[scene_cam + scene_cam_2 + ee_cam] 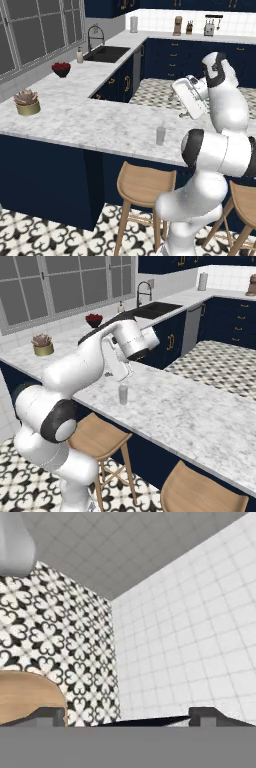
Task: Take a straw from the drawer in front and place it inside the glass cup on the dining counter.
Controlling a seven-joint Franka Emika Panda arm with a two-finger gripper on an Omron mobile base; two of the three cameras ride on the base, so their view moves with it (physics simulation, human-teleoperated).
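Observation:
The glass cup (160,135) (123,395) stands upright on the dining counter (100,125) (200,416), near its stool-side edge. A thin pale straw (162,123) pokes up out of the cup. My gripper (186,115) (114,375) hangs just above and beside the cup, apart from it. In the hand view its fingertips (50,714) stand wide apart with nothing between them, so the gripper (130,714) is open. That view looks at patterned floor and white wall tiles. The navy drawer fronts (172,52) at the back are all closed.
Wooden stools (145,185) (100,438) stand under the counter's overhang beside my base. A potted succulent (27,102), a bowl of red fruit (61,69) and a sink with faucet (106,52) lie along the left worktop. Small appliances line the back wall.

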